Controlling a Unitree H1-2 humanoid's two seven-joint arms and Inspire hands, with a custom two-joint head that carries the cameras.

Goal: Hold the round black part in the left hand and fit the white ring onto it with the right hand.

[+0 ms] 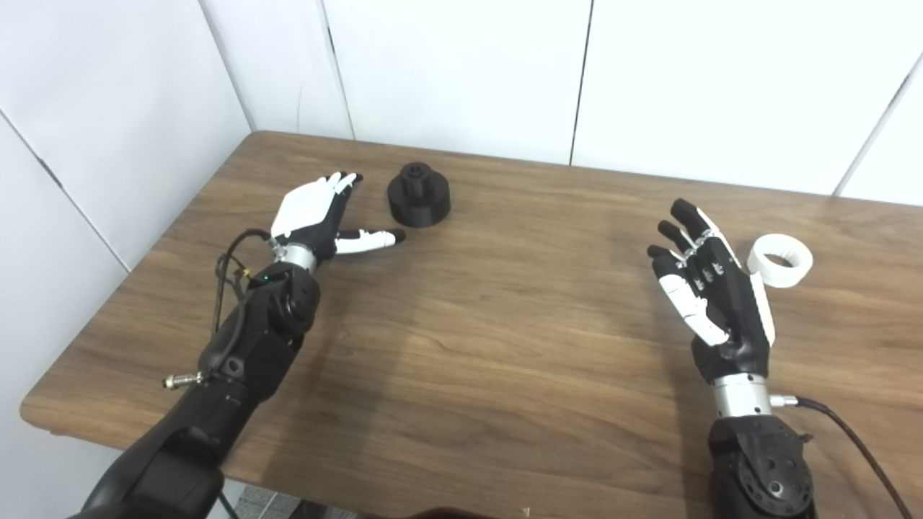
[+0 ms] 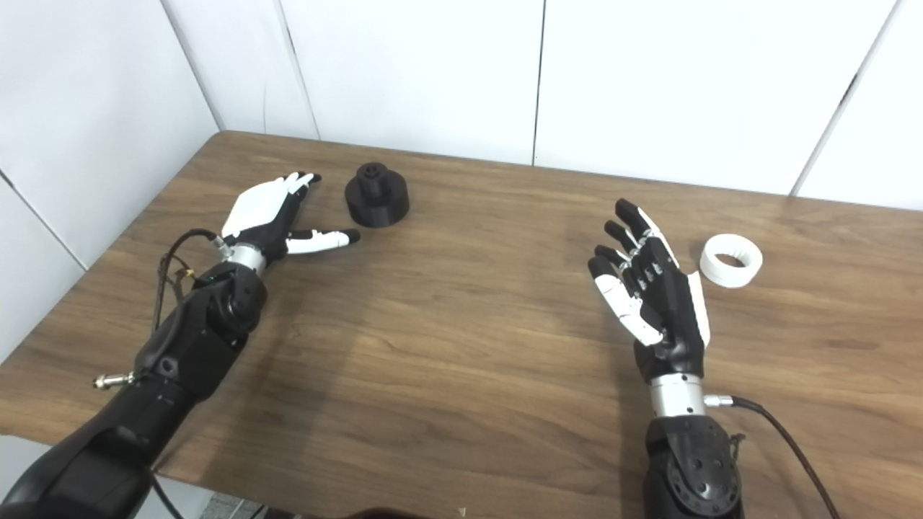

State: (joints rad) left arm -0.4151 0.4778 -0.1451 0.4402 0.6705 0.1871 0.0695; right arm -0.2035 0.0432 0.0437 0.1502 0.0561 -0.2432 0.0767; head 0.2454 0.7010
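The round black part (image 1: 419,194) stands upright on the wooden table (image 1: 490,339), far left of centre, with a small knob on top. My left hand (image 1: 317,216) lies just to its left, open, fingers stretched toward the wall and thumb pointing at the part without touching it. The white ring (image 1: 779,260) lies flat on the table at the right. My right hand (image 1: 710,288) is open just left of the ring, palm facing left, fingers spread upward, holding nothing.
White wall panels (image 1: 461,72) rise behind the table's far edge. A cable (image 1: 858,447) trails from the right wrist, and wires (image 1: 231,270) loop at the left wrist. The table's left edge (image 1: 144,259) runs close beside the left arm.
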